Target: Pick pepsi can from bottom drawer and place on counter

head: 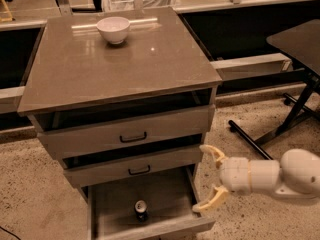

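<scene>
- counter (120,69): glossy grey-brown
- bowl (113,29): white
- bottom drawer (170,196): plain grey
- pepsi can (141,210): dark, pale top
- gripper (202,179), at drawer's right edge: cream fingers spread, white wrist
- floor (40,194): speckled beige

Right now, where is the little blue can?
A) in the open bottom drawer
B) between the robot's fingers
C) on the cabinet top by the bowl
A: the pepsi can stands in the pulled-out bottom drawer; the gripper hangs open and empty at the drawer's right side.

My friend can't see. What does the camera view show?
A robot's open gripper hovers by the right side of the open bottom drawer, where a pepsi can stands upright. A white bowl sits on the counter above.
</scene>
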